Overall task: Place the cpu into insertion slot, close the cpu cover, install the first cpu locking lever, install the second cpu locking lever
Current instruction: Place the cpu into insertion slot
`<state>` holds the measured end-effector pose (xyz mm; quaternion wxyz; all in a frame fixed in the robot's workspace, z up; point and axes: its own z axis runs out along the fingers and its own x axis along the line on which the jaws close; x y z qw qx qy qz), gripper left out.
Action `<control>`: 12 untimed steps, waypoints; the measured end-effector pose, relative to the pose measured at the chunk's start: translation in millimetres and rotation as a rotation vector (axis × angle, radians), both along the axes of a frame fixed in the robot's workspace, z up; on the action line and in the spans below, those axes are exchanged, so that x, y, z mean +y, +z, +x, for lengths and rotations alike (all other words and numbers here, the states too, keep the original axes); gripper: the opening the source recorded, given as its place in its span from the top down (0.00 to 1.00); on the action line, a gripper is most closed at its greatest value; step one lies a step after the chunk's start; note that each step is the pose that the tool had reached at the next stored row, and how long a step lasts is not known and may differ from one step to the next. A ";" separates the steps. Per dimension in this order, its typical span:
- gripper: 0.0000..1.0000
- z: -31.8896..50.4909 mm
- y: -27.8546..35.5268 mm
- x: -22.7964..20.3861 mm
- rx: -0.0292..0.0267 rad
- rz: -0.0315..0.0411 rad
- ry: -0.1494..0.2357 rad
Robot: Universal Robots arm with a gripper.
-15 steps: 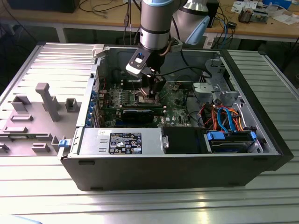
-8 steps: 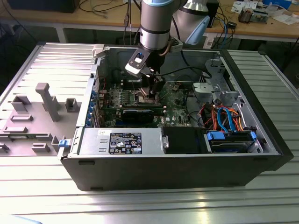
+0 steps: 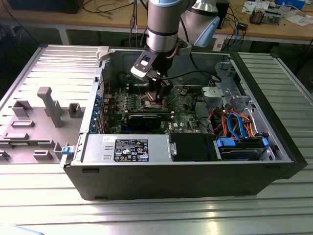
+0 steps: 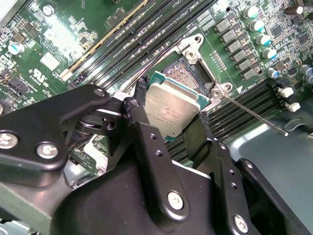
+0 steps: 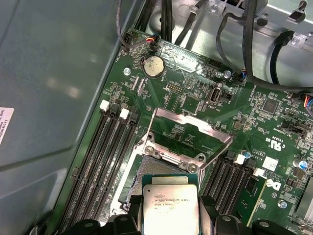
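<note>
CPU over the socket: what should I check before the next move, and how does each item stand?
1. Grip: the gripper is shut on the cpu at two opposite edges: ok.
2. The cpu cover is swung up off the insertion slot: ok.
3. One locking lever is released and lies clear of the slot: ok.
4. Slot contacts are bare where visible, and the rest is hidden under the cpu: cannot tell.
5. The cpu is square and level with the slot: cannot tell.

Bright even light, soft glare (along the table (image 3: pixel 210 213))
</note>
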<state>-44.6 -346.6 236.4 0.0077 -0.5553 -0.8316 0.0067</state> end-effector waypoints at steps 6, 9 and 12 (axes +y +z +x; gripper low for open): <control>0.45 0.0 0.0 0.0 0.0000 0.0000 -0.010; 0.45 0.1 0.0 0.0 0.0000 0.0000 -0.015; 0.45 0.0 0.0 0.0 0.0000 0.0000 -0.019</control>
